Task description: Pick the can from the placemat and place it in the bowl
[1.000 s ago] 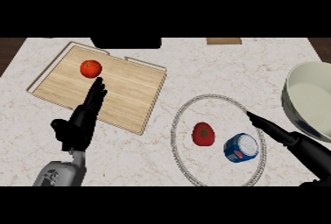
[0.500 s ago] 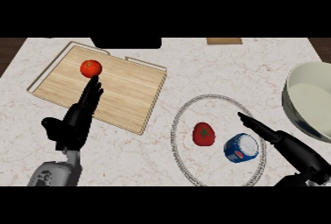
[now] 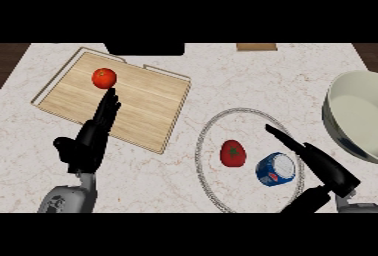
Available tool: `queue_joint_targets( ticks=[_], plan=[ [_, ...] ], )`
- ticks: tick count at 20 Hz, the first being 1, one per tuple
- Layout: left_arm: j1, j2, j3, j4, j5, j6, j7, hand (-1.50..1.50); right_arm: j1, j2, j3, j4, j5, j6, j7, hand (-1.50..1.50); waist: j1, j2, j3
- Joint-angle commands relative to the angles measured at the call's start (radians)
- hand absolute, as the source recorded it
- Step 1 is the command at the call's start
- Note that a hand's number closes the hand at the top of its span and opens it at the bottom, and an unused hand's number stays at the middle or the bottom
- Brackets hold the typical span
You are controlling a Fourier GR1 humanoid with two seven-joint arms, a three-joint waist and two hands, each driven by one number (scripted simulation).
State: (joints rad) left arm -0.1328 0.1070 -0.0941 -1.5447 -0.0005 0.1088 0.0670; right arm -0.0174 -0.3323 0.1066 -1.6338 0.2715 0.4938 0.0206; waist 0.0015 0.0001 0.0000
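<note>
— Right hand [image 3: 325, 165], head view: open, fingers straight and pointing up-left, held over the right rim of the round placemat [image 3: 214, 130]. Holding nothing. Fingertips reaching past the upper right of the can [image 3: 276, 169], thumb lower down at the view's bottom edge. Whether any part touches the can, cannot tell.

— And the can itself?

— Blue and white, standing upright on the placemat, in its lower right part, just beside a red strawberry-like fruit [image 3: 234, 153] to its left. Not lifted, not in the bowl.

— Bowl where?

— Pale bowl [image 3: 354, 117] at the right edge of the view, partly cut off, resting on the marbled bench [image 3: 244, 80], near the placemat but apart from it. Above and to the right of the right hand.

— Left hand?

— Left hand [image 3: 88, 142] also open, fingers straight and close together, pointing up over the wooden cutting board [image 3: 140, 105] at upper left. Fingertips just below a red tomato [image 3: 104, 78] sitting on the board; contact not clear. Nothing gripped. Grey forearm coming in from the lower left edge.

— Anything else on the bench?

— Dark shape [image 3: 144, 48] at the top edge, and a small brown piece [image 3: 256, 47] further right along the same edge.
</note>
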Motion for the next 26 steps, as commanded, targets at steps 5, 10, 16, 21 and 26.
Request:
queue_joint_targets(
  ticks=[5,10,16,21,26],
  plan=[
    [-0.002,-0.013,0.020,-0.027,-0.006,-0.019,0.019,0.00,-0.080,0.082,0.066,0.205,0.147,-0.041,-0.152,1.50,0.004,0.001,0.000],
    [0.047,-0.026,0.009,0.000,-0.012,-0.027,-0.043,0.00,0.015,0.037,0.180,0.080,0.271,-0.069,-0.267,1.50,0.000,0.000,0.000],
    [-0.004,-0.033,0.017,-0.010,-0.054,-0.009,0.037,0.00,0.030,0.022,0.093,0.065,0.199,0.034,-0.287,1.50,-0.003,0.000,0.000],
    [-0.027,-0.016,0.047,-0.016,-0.029,-0.026,0.053,0.00,0.198,-0.132,0.017,-0.089,0.104,0.108,-0.499,1.50,-0.015,-0.002,0.000],
    [0.019,-0.006,0.071,-0.029,-0.006,-0.032,0.032,0.00,0.420,-0.360,-0.100,-0.235,-0.046,0.223,-0.815,1.50,-0.055,-0.011,0.000]
  ],
)
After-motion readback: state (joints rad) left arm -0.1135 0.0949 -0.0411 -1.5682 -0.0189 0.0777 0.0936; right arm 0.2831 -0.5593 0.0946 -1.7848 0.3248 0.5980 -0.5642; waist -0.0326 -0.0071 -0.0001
